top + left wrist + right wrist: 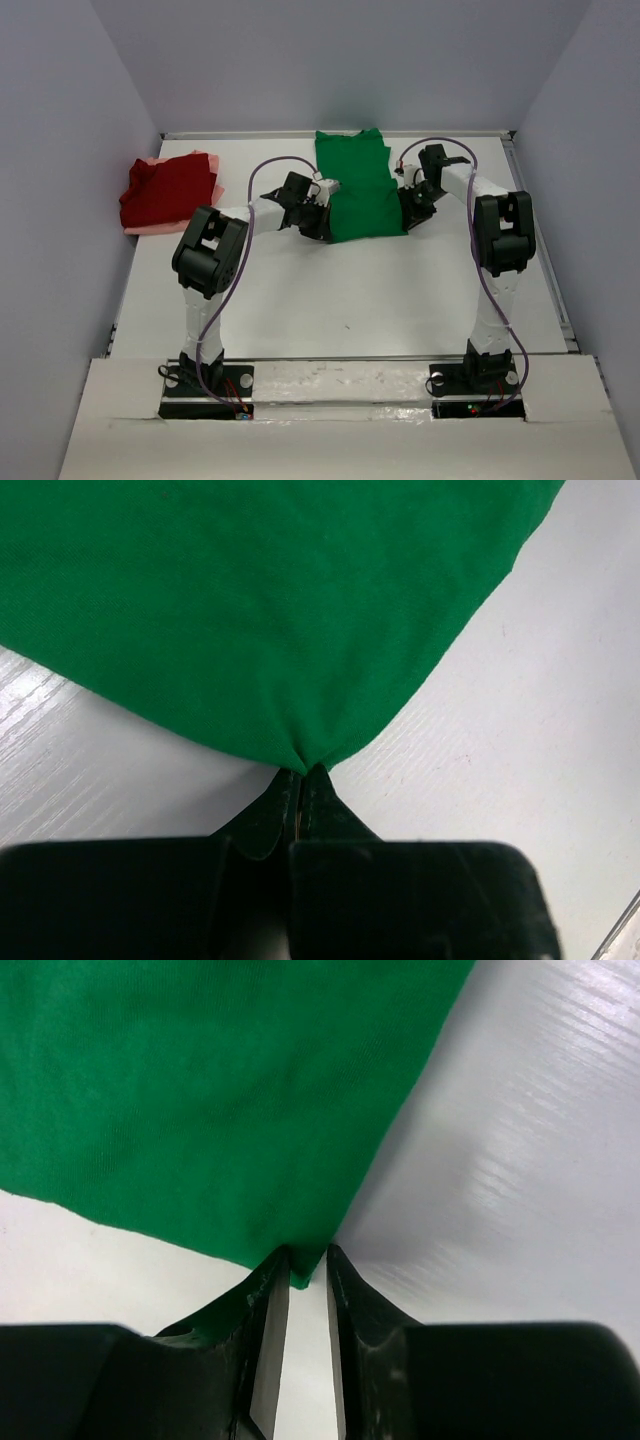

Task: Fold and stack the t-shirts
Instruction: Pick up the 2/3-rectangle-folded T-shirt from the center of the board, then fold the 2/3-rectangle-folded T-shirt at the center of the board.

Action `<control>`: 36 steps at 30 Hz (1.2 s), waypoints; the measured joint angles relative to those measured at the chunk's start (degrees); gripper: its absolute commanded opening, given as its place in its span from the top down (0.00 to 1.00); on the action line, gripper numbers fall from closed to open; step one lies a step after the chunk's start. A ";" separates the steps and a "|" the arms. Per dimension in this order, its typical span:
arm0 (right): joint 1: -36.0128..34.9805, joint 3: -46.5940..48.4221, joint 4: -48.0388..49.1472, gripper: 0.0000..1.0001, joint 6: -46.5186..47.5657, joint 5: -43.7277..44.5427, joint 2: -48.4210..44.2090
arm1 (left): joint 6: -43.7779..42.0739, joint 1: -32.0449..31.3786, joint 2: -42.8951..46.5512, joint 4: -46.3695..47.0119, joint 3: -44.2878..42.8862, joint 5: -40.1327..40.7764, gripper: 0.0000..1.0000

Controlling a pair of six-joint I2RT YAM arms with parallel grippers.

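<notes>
The bright green t-shirt (360,185) lies lengthwise at the middle back of the table. My left gripper (322,222) is at its near left corner. In the left wrist view the gripper (302,772) is shut tight on that corner of the green cloth (270,610). My right gripper (410,212) is at the near right corner. In the right wrist view the gripper (307,1260) has its jaws narrowly apart, with the corner of the green cloth (220,1090) loose at the tips. The dark red t-shirt (168,190) lies folded on the pale pink t-shirt (150,228) at the far left.
The white table (340,300) has a raised rim at the back and right. Grey walls enclose it on three sides. Both arm bases stand at the near edge, with purple cables looping along the arms.
</notes>
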State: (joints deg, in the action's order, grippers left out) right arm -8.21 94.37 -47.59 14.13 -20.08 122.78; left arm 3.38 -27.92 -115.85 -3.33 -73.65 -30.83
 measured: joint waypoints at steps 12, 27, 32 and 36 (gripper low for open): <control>-0.02 -0.02 -1.16 0.63 0.44 -1.68 0.00 | -0.63 -0.57 0.22 -0.07 0.00 1.01 1.00; 0.00 -0.74 -1.55 1.00 1.29 -2.05 0.00 | -1.88 -0.96 1.51 -2.10 0.00 3.10 1.00; 0.00 -1.29 -1.53 1.00 1.36 -2.08 -0.33 | -3.19 -0.96 3.80 -3.10 0.24 3.67 1.00; 0.00 -3.58 -2.03 1.00 1.86 -2.05 -1.79 | -4.46 -0.94 7.06 -3.67 1.31 2.64 1.00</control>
State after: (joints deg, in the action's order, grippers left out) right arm -8.21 90.78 -49.63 15.99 -22.13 120.99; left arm -1.08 -28.86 -108.79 -7.01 -72.34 -28.18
